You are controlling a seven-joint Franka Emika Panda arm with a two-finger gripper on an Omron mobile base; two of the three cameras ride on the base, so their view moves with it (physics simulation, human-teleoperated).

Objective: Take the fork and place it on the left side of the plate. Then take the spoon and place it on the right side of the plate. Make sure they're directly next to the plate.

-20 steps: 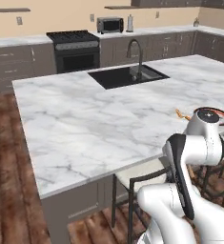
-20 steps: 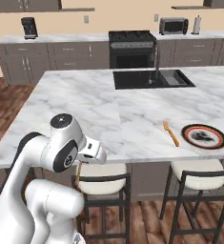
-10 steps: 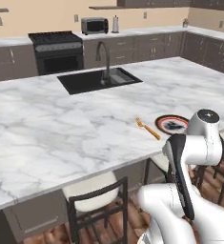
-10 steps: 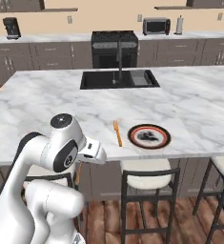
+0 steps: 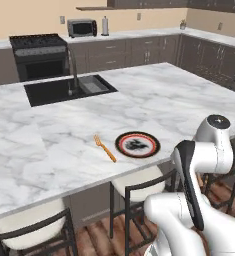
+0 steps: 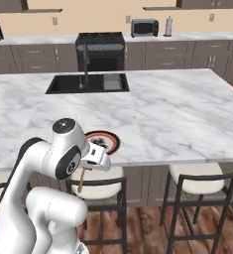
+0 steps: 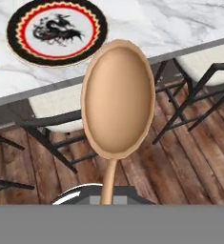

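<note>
The end effector [image 6: 90, 163] is clamped on the spoon [image 7: 117, 97] by its thin handle, bowl jutting forward off the bench [image 5: 179, 95] edge, above the stools. Such a slim grip could twist or slip during the reach. The plate [image 5: 137, 144] lies ahead, with the fork [image 5: 104, 148] on its left.

Even, shadowless render; seemingly slightly soft

Home kitchen, rendered. Marble island [image 5: 154, 100] w/ inset sink [image 5: 64, 89], stools [image 6: 195, 186] under its edge. Stove [image 6: 100, 47], prob. toaster oven [image 6: 143, 27] along back wall.
</note>
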